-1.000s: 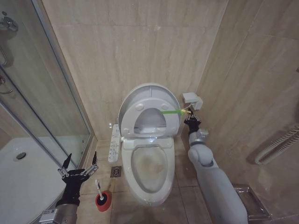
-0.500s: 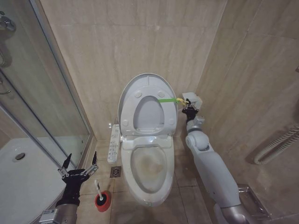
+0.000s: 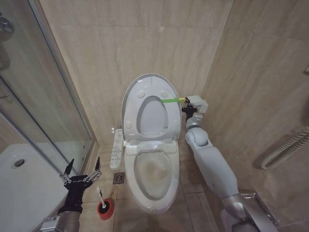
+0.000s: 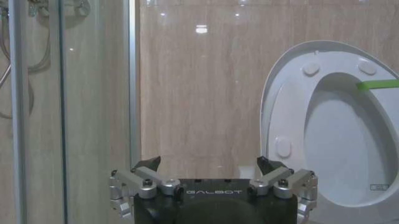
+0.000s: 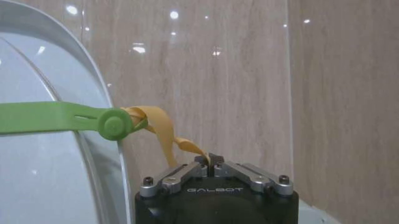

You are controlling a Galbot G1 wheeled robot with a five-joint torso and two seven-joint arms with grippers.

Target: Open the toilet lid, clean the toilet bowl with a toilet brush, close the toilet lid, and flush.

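Lid (image 3: 147, 107) raised upright against the wall above the bowl (image 3: 153, 179), its green-and-yellow strap (image 5: 93, 122) running from the lid's edge to the right gripper (image 5: 210, 164), whose fingers are pinched together on the yellow end beside a small white wall box (image 3: 198, 103). Left gripper (image 3: 80, 170) hangs low with fingers spread, between the glass shower door (image 3: 43, 96) and the bowl, just above the brush (image 3: 105, 204) standing in its red base on the floor. Button panel (image 3: 116, 148) and floor drain (image 3: 119, 178) lie between brush and bowl.

One toilet lid (image 3: 148, 106), one toilet bowl (image 3: 153, 174), one toilet brush (image 3: 104, 203), two grippers: left gripper (image 3: 81, 170), right gripper (image 3: 185, 103).
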